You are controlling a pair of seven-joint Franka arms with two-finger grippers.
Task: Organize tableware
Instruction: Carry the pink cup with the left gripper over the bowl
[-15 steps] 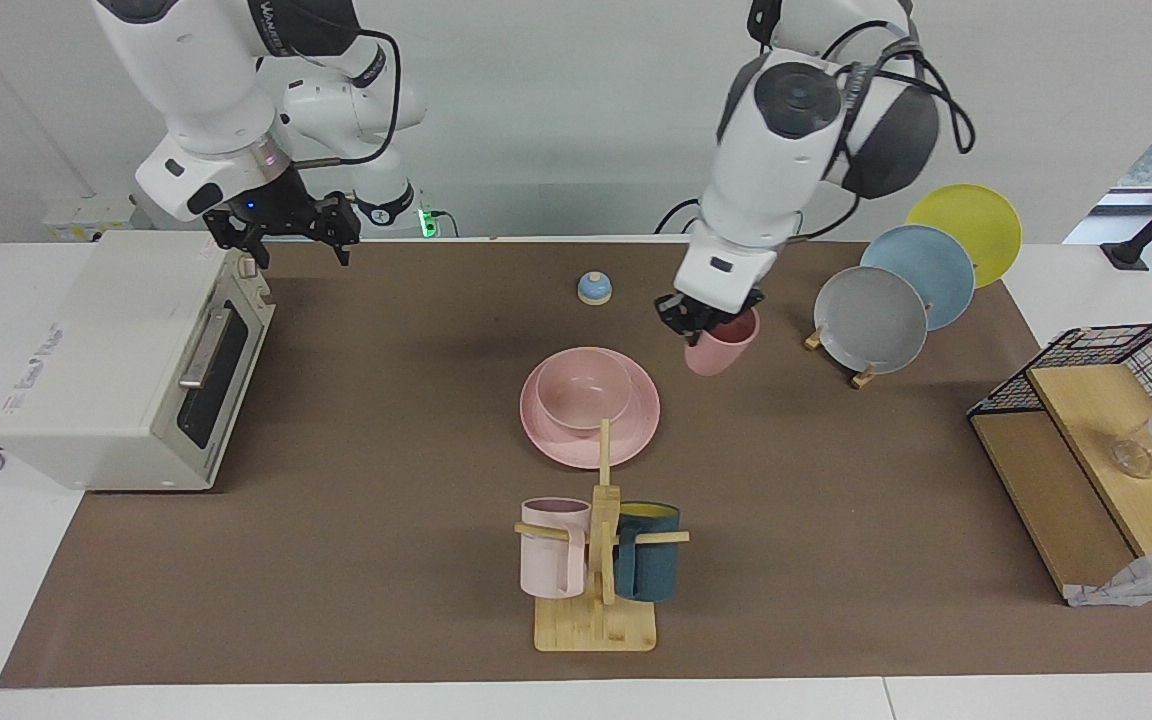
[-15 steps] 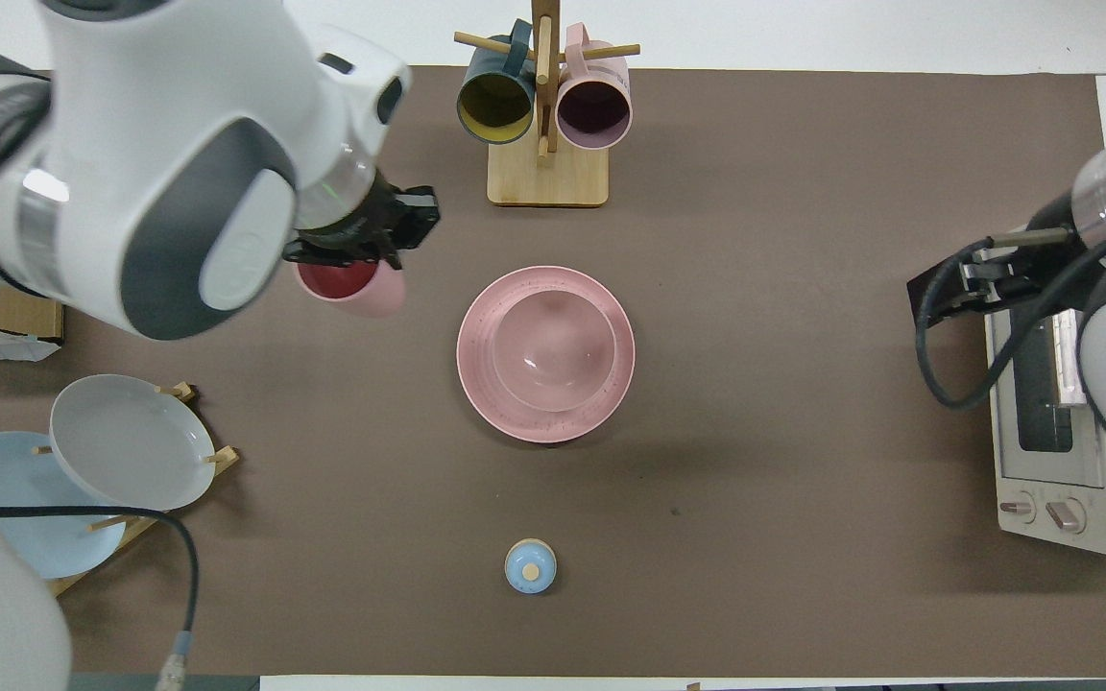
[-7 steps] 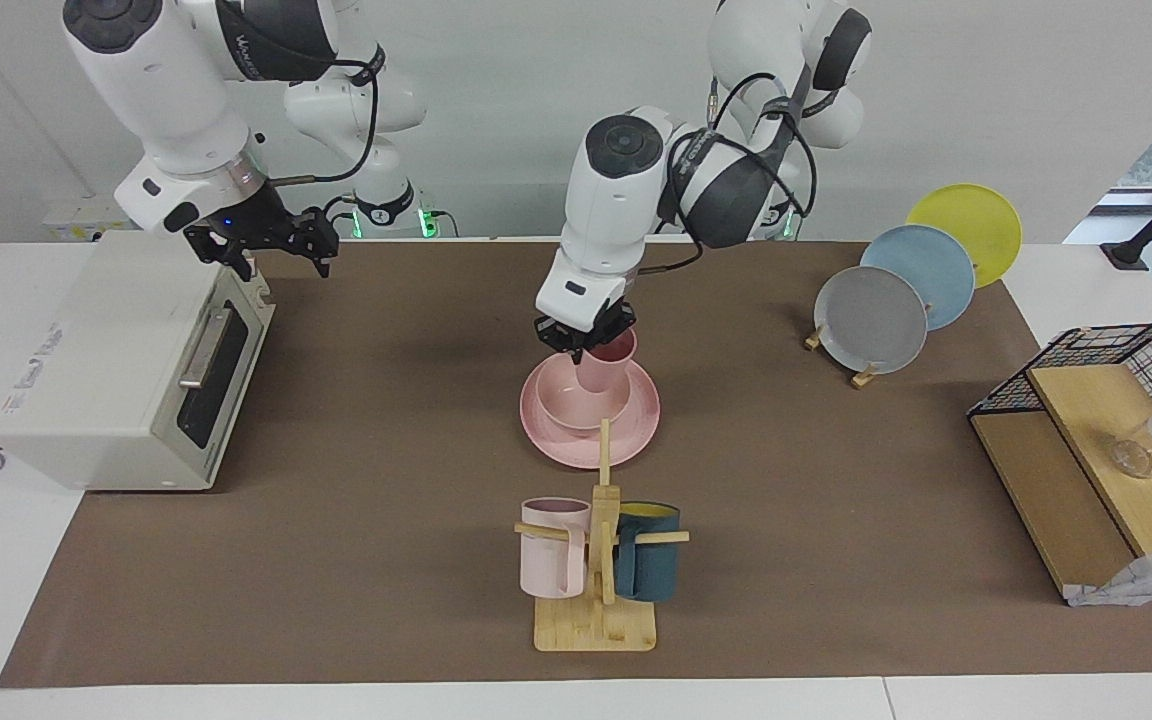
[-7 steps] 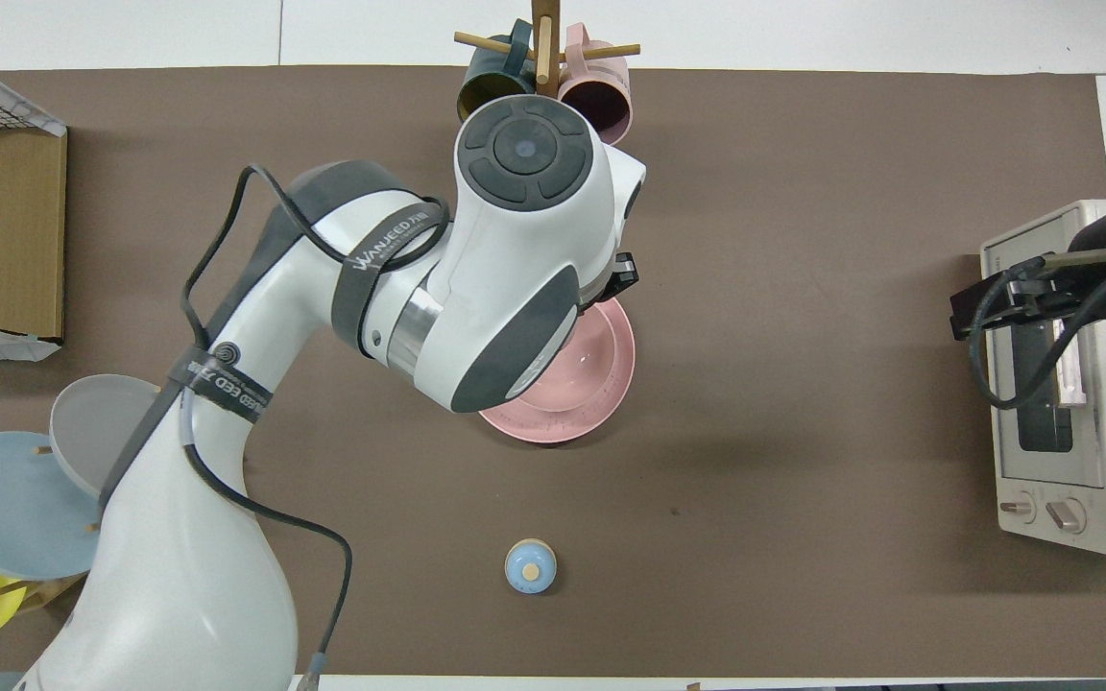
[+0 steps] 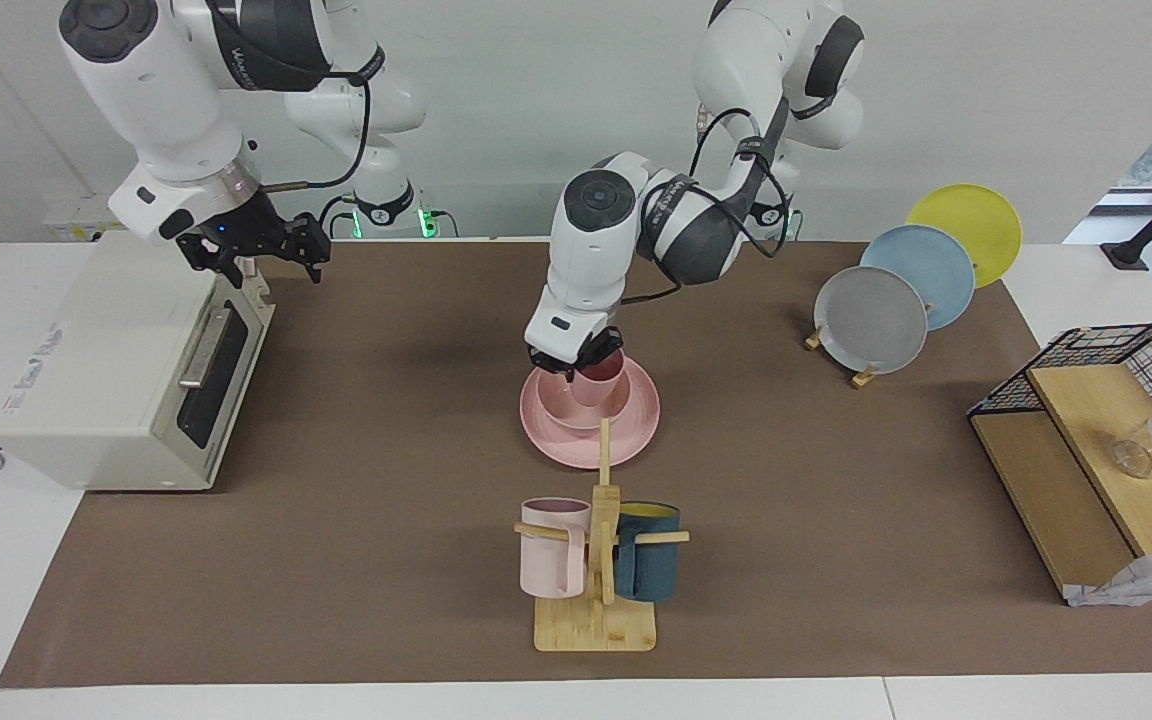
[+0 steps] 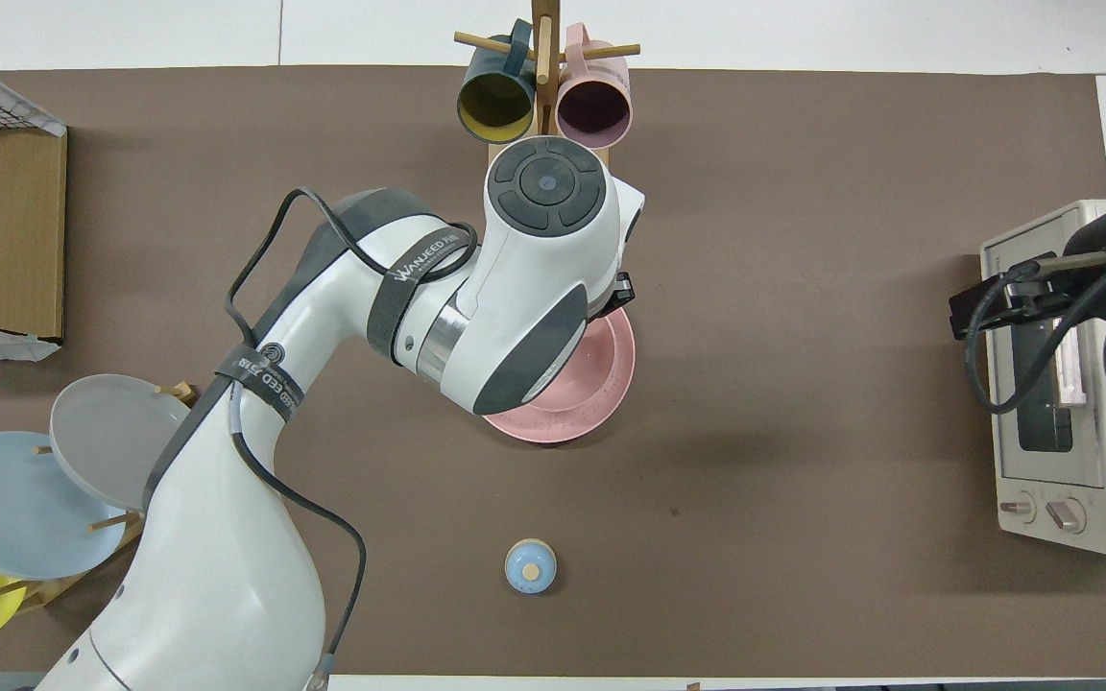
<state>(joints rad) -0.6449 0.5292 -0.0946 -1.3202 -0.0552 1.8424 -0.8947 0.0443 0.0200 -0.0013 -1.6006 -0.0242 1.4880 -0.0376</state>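
The pink plate (image 5: 638, 428) lies mid-table with the pink bowl (image 5: 558, 406) on it. My left gripper (image 5: 581, 368) is shut on the rim of the small pink cup (image 5: 604, 386) and holds it upright, still being lowered toward the bowl. In the overhead view the left arm hides the cup and most of the bowl, and only the plate's rim (image 6: 611, 389) and part of the bowl show. My right gripper (image 5: 258, 250) is open and empty and waits over the top front edge of the toaster oven (image 5: 116, 370); it also shows in the overhead view (image 6: 990, 305).
A wooden mug tree (image 5: 596, 565) with a pale pink and a dark teal mug stands farther from the robots than the plate. A rack of grey, blue and yellow plates (image 5: 871, 320) and a wire shelf (image 5: 1086, 440) stand toward the left arm's end. A small blue knob (image 6: 530, 565) sits nearer the robots.
My left gripper has carried the pink cup from beside the plate rack to over the bowl and is still lowering it toward the bowl. The right gripper has drifted slightly toward the toaster oven.
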